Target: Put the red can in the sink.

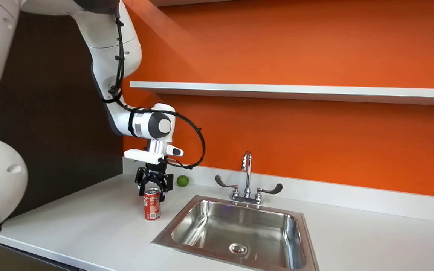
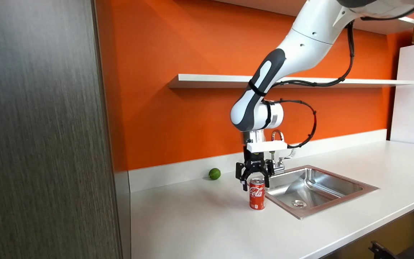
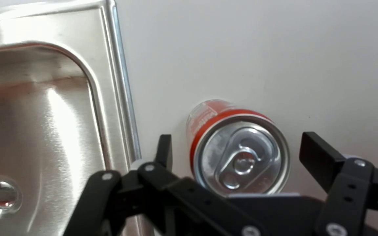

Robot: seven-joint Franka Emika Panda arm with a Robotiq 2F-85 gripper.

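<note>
The red can (image 1: 152, 207) stands upright on the white counter, just beside the sink; it also shows in an exterior view (image 2: 257, 198) and, from above, in the wrist view (image 3: 241, 157) with its silvery top and pull tab. My gripper (image 1: 152, 195) points down over the can, also in an exterior view (image 2: 256, 186). In the wrist view my gripper (image 3: 238, 152) is open, one finger on each side of the can's top, with gaps on both sides. The steel sink (image 1: 254, 220) shows in an exterior view (image 2: 318, 194) and at the left of the wrist view (image 3: 44, 131).
A chrome faucet (image 1: 248, 173) with two handles stands behind the sink. A green ball (image 1: 182, 180) lies near the back wall, also in an exterior view (image 2: 214, 173). A white shelf (image 1: 296, 90) runs along the orange wall. A dark panel (image 2: 49, 129) bounds the counter's end.
</note>
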